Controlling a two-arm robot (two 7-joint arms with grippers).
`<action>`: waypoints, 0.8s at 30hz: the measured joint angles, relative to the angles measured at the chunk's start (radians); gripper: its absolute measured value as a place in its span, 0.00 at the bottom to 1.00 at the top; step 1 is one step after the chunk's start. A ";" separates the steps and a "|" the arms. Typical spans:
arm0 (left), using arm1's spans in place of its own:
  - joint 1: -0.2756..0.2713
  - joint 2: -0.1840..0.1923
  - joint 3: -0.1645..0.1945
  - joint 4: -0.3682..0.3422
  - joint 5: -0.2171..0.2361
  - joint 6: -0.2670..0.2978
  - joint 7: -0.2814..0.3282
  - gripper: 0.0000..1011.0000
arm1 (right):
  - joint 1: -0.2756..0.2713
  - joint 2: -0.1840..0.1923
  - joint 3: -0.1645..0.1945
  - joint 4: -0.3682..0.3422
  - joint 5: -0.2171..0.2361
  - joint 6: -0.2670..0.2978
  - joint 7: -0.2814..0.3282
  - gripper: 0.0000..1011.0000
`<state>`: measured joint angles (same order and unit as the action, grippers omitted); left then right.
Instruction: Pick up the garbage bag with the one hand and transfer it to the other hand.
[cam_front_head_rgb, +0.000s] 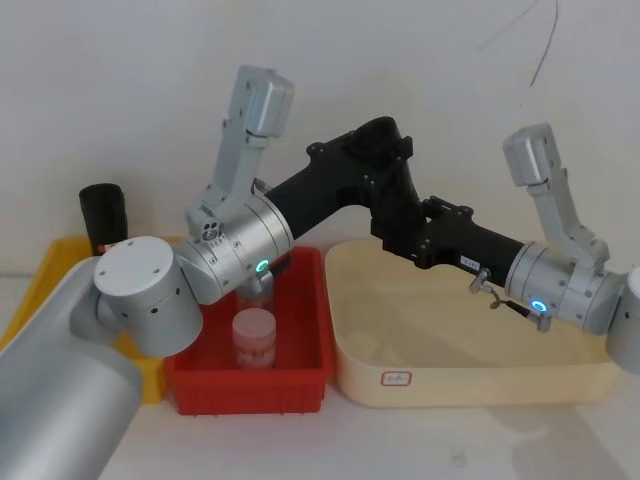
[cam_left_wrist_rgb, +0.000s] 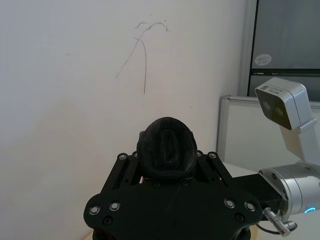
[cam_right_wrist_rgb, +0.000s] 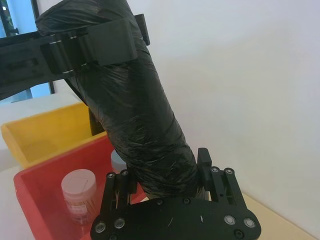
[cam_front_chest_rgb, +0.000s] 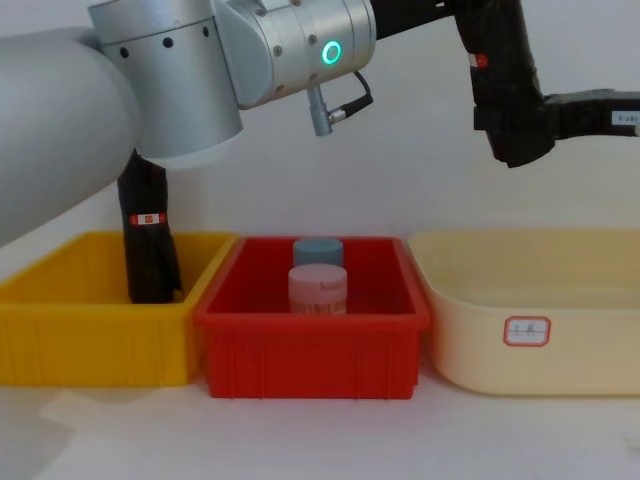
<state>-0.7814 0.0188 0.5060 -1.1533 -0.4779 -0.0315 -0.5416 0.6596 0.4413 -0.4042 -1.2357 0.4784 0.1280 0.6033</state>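
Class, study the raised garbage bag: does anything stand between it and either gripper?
Nothing visible does. The left gripper clamps the garbage bag near its upper end, and the right gripper closes around its lower end, so both touch the plastic directly while the bag hangs in the air.
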 joint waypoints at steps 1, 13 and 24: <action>0.000 0.000 0.000 0.000 0.000 0.000 0.000 0.37 | 0.000 0.000 0.000 0.000 0.000 0.000 0.000 0.69; -0.001 -0.001 0.003 0.001 0.001 0.000 0.003 0.39 | 0.001 0.000 -0.001 0.003 0.002 -0.004 -0.005 0.69; -0.001 -0.001 0.004 0.002 0.001 0.000 0.003 0.72 | -0.017 -0.001 0.011 -0.013 0.027 -0.009 -0.021 0.68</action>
<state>-0.7824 0.0180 0.5097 -1.1516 -0.4766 -0.0311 -0.5384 0.6426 0.4401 -0.3933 -1.2488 0.5051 0.1190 0.5824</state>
